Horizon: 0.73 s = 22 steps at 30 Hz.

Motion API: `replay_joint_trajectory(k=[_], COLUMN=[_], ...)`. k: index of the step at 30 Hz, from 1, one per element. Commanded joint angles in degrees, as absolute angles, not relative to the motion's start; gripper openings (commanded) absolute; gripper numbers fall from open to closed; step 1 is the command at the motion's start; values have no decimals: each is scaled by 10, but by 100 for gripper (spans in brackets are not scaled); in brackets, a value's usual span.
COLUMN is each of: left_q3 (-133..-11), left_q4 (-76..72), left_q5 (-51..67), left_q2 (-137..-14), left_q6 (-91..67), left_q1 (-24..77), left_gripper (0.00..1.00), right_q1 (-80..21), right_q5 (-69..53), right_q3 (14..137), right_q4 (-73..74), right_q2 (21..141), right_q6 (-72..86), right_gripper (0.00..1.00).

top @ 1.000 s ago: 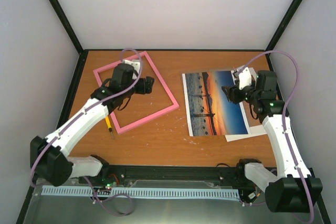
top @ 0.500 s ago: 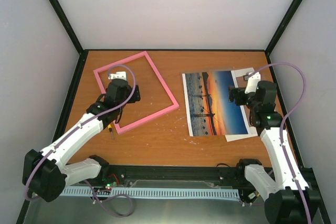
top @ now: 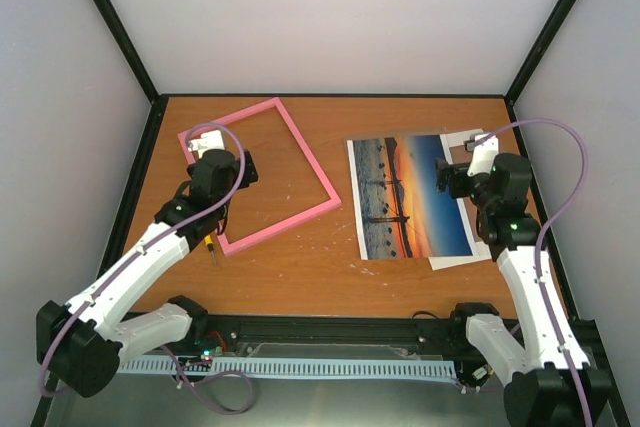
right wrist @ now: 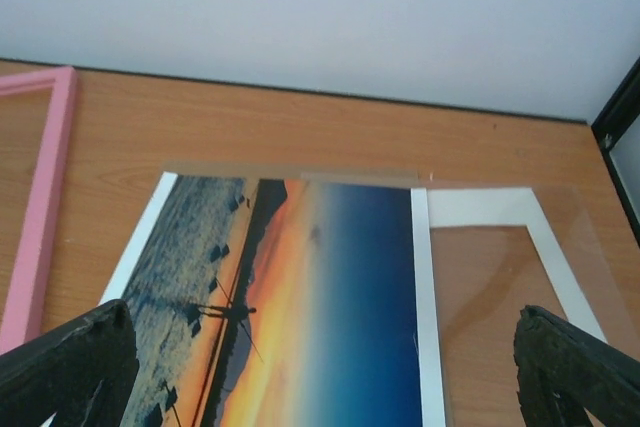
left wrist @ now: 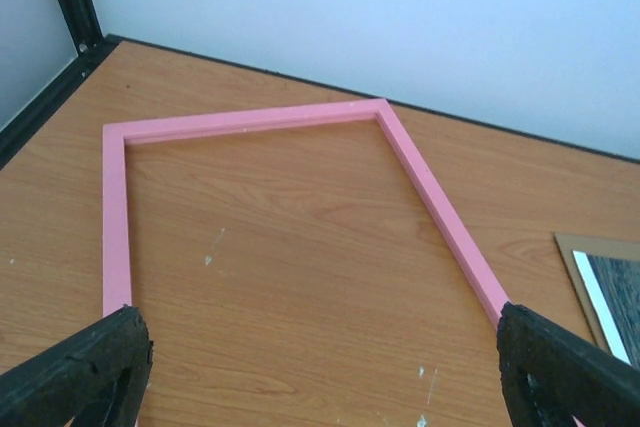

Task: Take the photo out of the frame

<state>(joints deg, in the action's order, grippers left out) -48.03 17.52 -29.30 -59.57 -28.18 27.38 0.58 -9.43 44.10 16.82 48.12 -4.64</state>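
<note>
The frame (top: 306, 152) is an empty pink rectangle lying flat at the left of the table, with bare wood showing through it. The photo (top: 410, 197), an orange-and-blue sunset print, lies flat on the table's right side, apart from the frame. My left gripper (top: 243, 165) hovers over the frame's inside, open. In the left wrist view the frame (left wrist: 430, 187) runs ahead of the empty left gripper (left wrist: 320, 377). My right gripper (top: 447, 175) hangs above the photo's right edge, open. In the right wrist view the photo (right wrist: 300, 297) lies below the empty right gripper (right wrist: 320, 377).
A white mat sheet (top: 470, 259) sticks out from under the photo's right side, its window showing in the right wrist view (right wrist: 500, 209). A yellow-handled screwdriver (top: 209, 247) lies by the frame's near left corner. Black corner posts and white walls close in the table.
The left arm has drawn back left across the frame, its gripper opening wider. The right gripper has opened fully and pulled slightly right. Frame and photo have not moved.
</note>
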Motion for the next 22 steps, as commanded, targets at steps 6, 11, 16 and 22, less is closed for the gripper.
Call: replay_joint_trajectory(k=[6, 11, 16, 22], left_q3=[-473, -472, -473, -476], left_q4=[139, 140, 141, 144], left_q5=[-308, -306, -309, -314], left_q2=[-575, -576, -573, -572], left_q6=[-278, -277, -277, -281], left_q1=[272, 271, 271, 272], left_gripper=[94, 94, 94, 91], right_q1=[5, 5, 5, 5], right_q5=[-38, -47, -60, -55], right_q3=[454, 454, 453, 450], right_q4=[171, 172, 170, 168], right_q2=[524, 511, 490, 496], right_q6=[-33, -26, -20, -24], right_gripper=[100, 100, 100, 100])
